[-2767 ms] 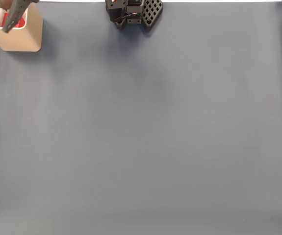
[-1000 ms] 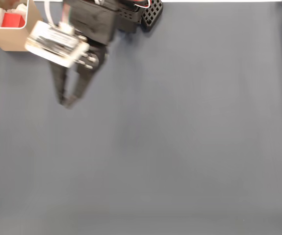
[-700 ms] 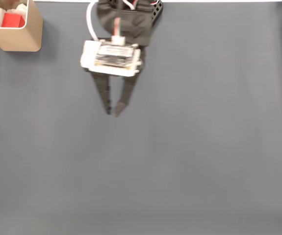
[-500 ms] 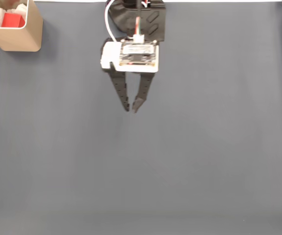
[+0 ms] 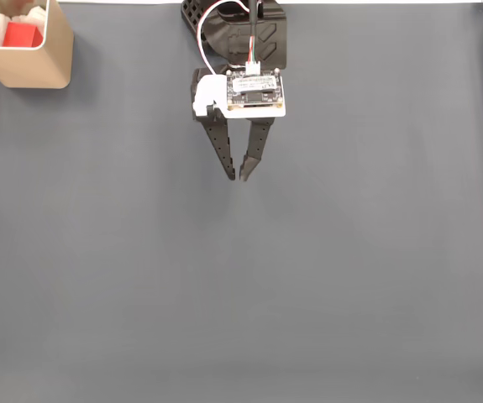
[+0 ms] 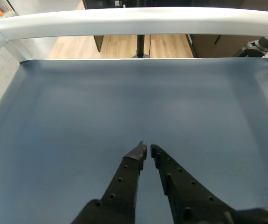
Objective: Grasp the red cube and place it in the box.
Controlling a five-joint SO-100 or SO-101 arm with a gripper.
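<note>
The red cube lies inside the tan box at the top left corner of the fixed view, next to white material. My gripper hangs over the grey mat near the top centre, well to the right of the box, fingers pointing down the picture. In the wrist view the gripper has its two black fingertips almost touching, with nothing between them, above bare mat.
A dark grey mat covers the whole table. The arm's black base stands at the top edge in the fixed view. In the wrist view a white rail borders the far end of the mat, with wooden floor beyond.
The arm has swung from the box at the top left to near the top centre of the mat. The cube has stayed in the box. The fingers have stayed close together.
</note>
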